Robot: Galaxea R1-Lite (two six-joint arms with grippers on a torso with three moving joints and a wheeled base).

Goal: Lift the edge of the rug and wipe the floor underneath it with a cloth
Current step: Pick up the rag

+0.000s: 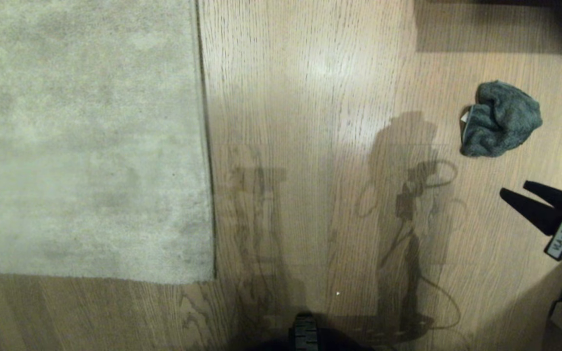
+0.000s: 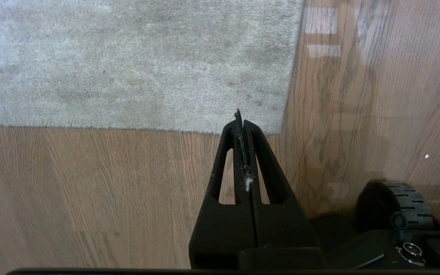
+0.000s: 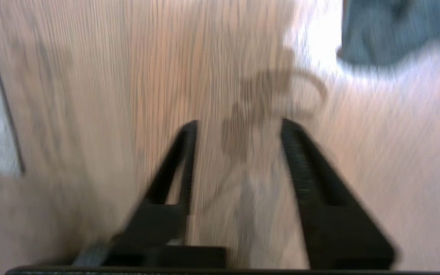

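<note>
- The straight thin edge of the pale grey-beige short-pile rug [image 1: 206, 146] lies flat on the floor, and its square corner [image 1: 212, 279] is flat too, in the lower middle-left of the head view.
- The rug covers the left part of the head view; a thin dark shadow line runs along its edge.
- The floor of light brown wooden planks with dark grain [image 1: 310, 122] is bare on the right of the rug and also in front of it, with a soft shine.
- The small dark grey-teal cloth of fuzzy fabric [image 1: 500, 119] lies crumpled on the floor at the far right, well apart from the rug.
- The right gripper [image 1: 517, 191], black with pointed fingers, comes in from the right border of the head view, near the cloth but not touching it; its fingers are spread and hold nothing.
- The left gripper [image 2: 241, 121] hangs above the floor close to the rug corner; its fingers are pressed together, with white fluff [image 2: 247, 181] between them.
- Shadows of the arms [image 1: 408, 219] fall on the planks.
</note>
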